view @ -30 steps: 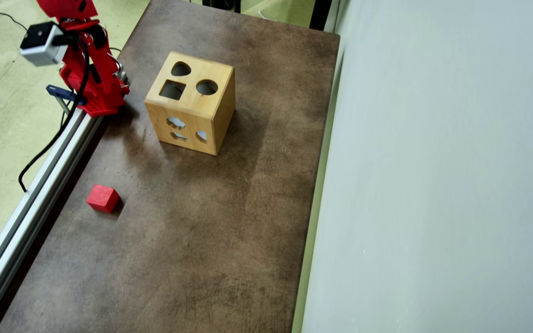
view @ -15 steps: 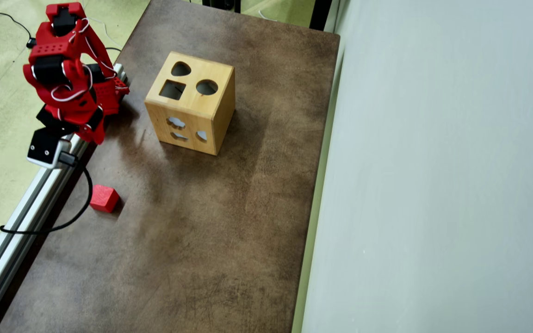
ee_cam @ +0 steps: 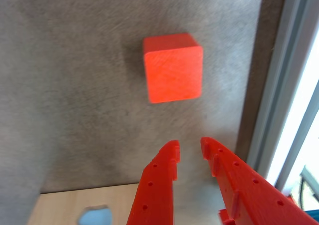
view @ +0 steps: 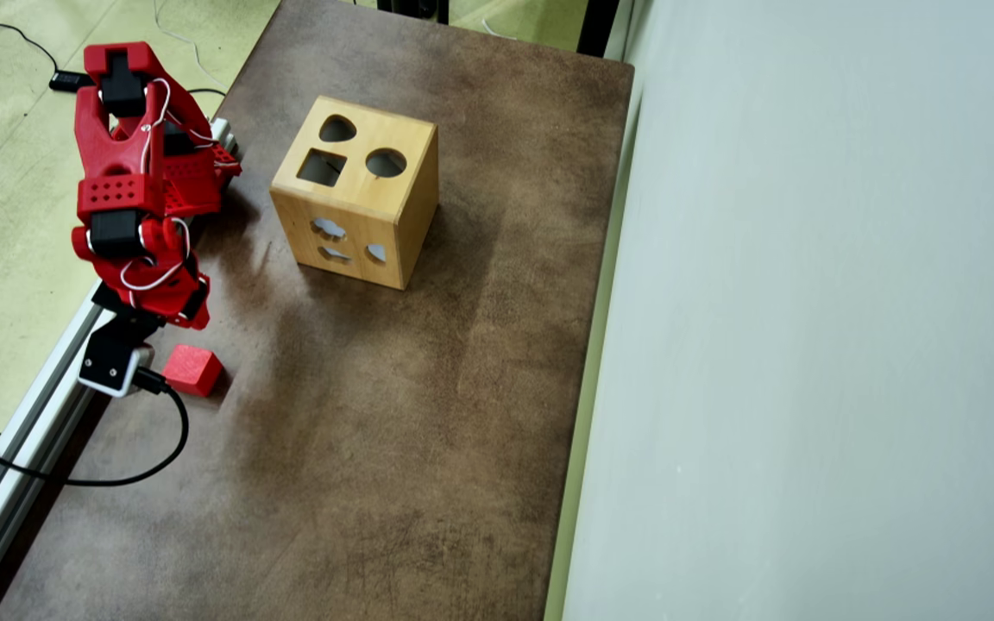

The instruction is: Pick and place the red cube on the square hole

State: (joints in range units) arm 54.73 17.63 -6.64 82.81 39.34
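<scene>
**Cube dead ahead of a narrow pincer**

I see the wooden box with its square hole well apart from the red cube, which lies on the table beyond my gripper, empty, jaws barely parted.

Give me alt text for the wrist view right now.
A red cube lies on the brown table, untouched, just ahead of the gripper, whose two red fingers stand slightly apart. A corner of the wooden box shows at bottom left, and a metal rail runs down the right.
</scene>
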